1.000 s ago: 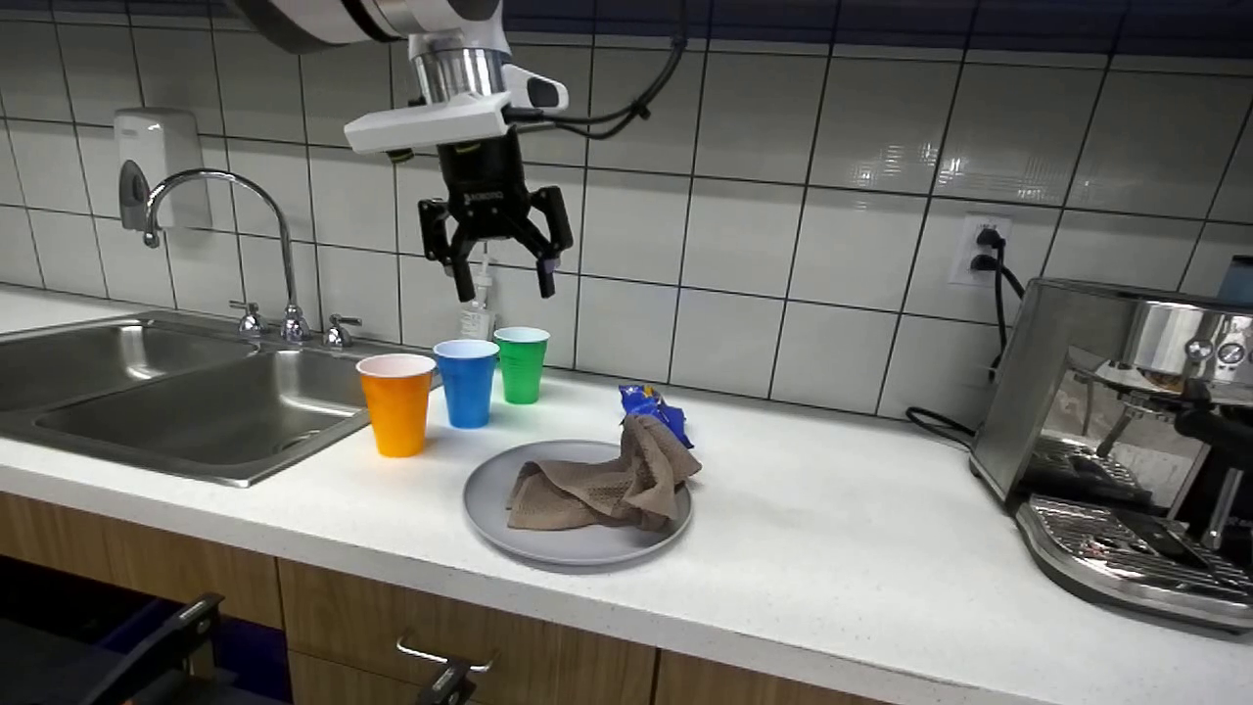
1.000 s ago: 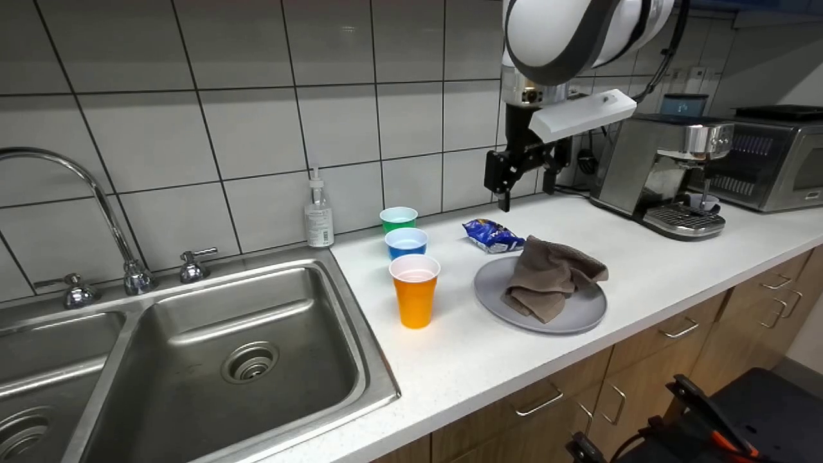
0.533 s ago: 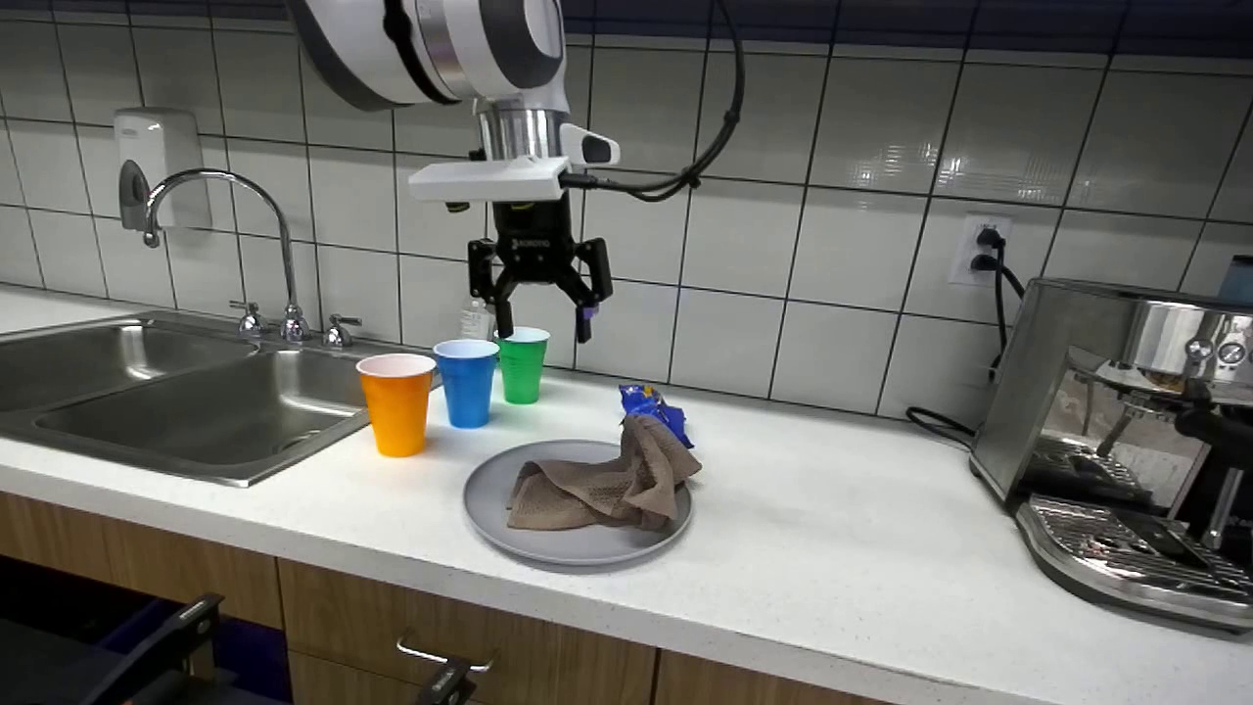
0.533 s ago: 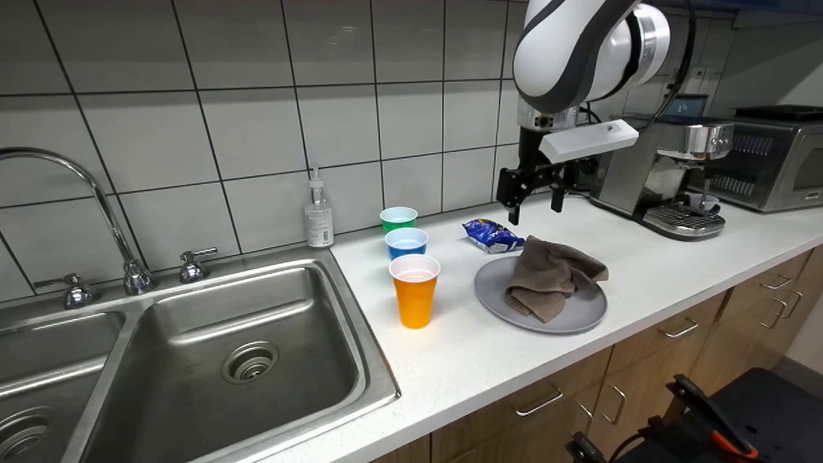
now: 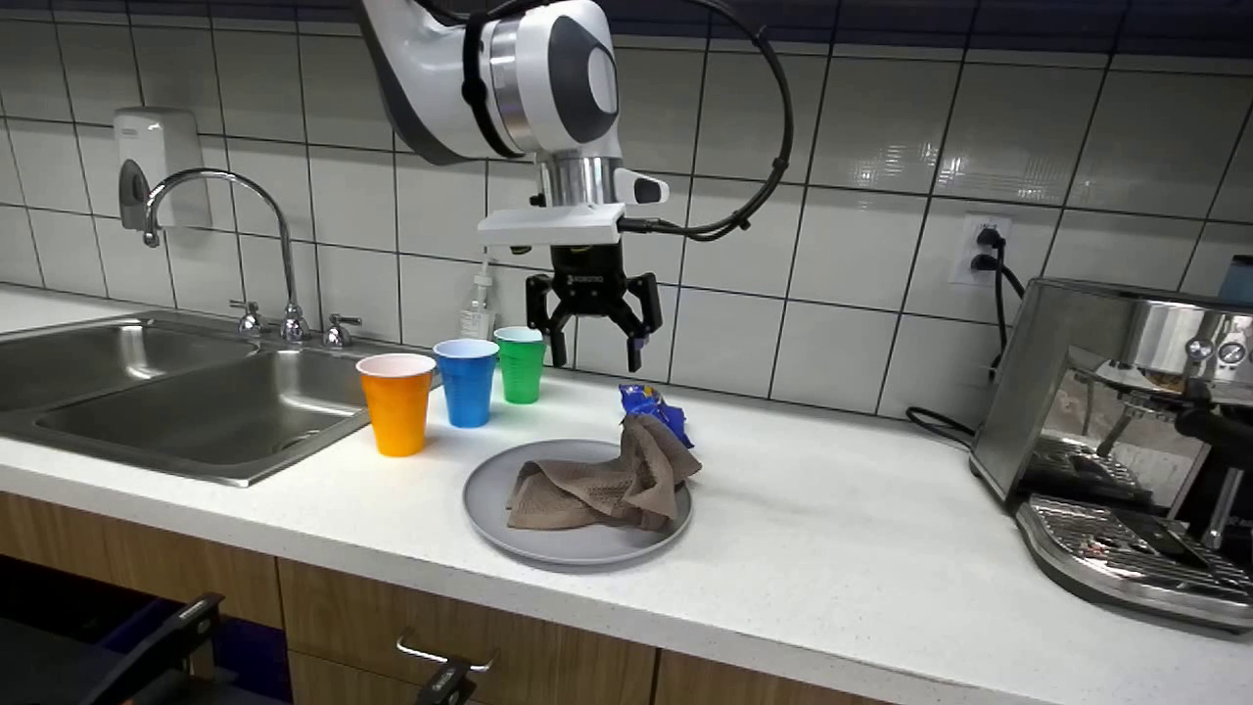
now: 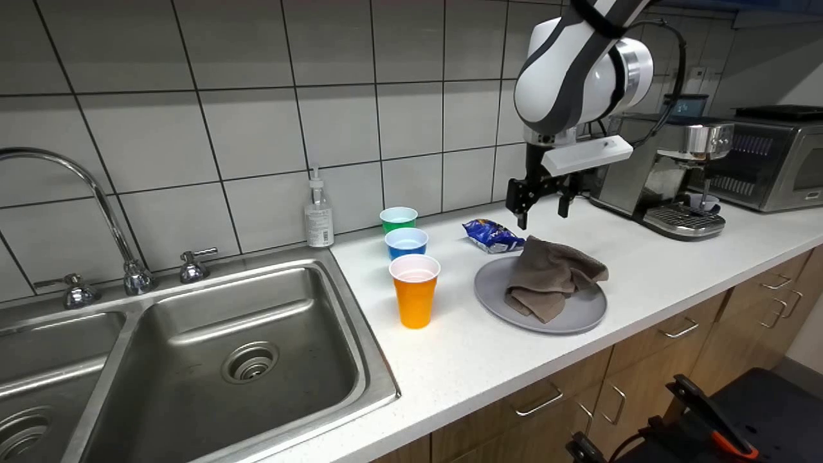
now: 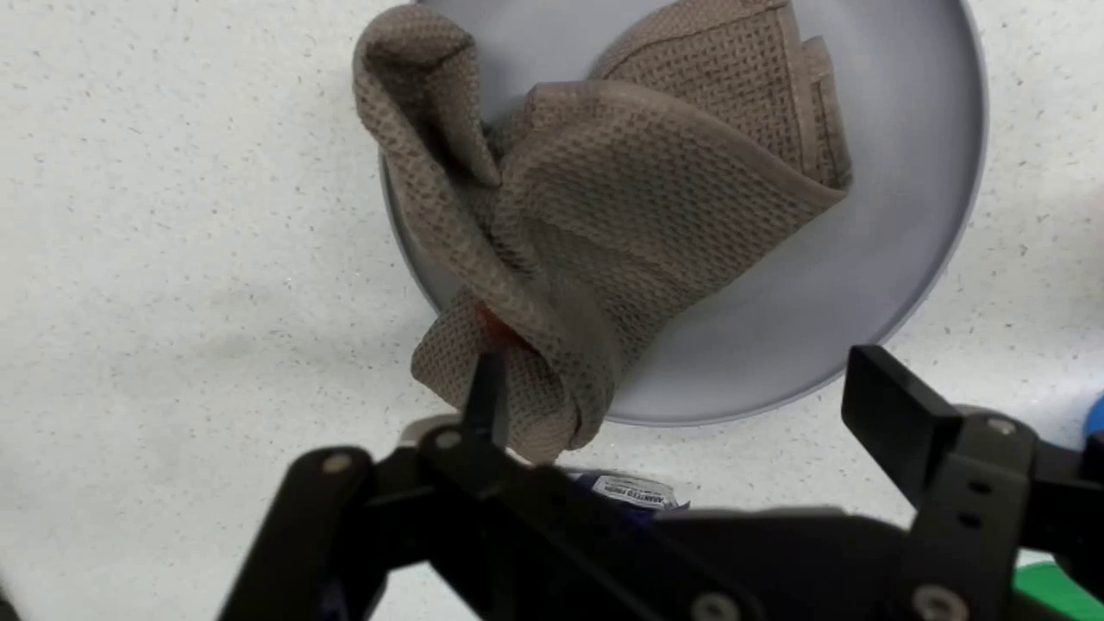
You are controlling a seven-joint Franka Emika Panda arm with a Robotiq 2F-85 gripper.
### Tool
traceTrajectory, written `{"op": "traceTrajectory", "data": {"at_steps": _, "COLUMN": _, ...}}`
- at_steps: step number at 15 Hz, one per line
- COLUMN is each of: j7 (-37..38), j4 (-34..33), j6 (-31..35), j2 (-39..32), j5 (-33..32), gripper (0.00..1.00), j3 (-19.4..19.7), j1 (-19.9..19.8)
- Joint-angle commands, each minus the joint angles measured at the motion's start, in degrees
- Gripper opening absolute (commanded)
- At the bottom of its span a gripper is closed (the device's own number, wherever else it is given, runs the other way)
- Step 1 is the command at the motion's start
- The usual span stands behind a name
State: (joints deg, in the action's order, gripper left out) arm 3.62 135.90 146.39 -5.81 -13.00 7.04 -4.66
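Observation:
My gripper is open and empty, pointing down in the air above the back of the counter; it also shows in an exterior view and the wrist view. A crumpled brown cloth lies on a round grey plate. In the wrist view one fingertip overlaps the cloth, and a small red patch shows in its fold. The other fingertip is past the plate's rim. A blue shiny packet lies behind the plate, mostly hidden by my gripper in the wrist view.
An orange cup, a blue cup and a green cup stand upright in a row beside the sink. A soap bottle stands at the tiled wall. A coffee machine is at the far side.
My gripper has moved down and to the right in both exterior views, staying open. The cloth, plate, packet and cups have not moved.

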Motion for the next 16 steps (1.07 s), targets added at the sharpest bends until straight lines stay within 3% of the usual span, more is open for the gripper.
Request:
{"op": "traceTrajectory", "data": {"at_steps": 1, "j7": 0.0, "j4": -3.5, "j6": 0.4, "j2": -3.9, "j5": -2.8, "gripper": 1.0, "j3": 1.3, "j1": -0.7}}
{"op": "traceTrajectory", "data": {"at_steps": 16, "j7": 0.7, "j4": -7.8, "j6": 2.5, "j2": -16.9, "j5": -4.1, "gripper": 1.0, "j3": 5.1, "j1": 0.3}}
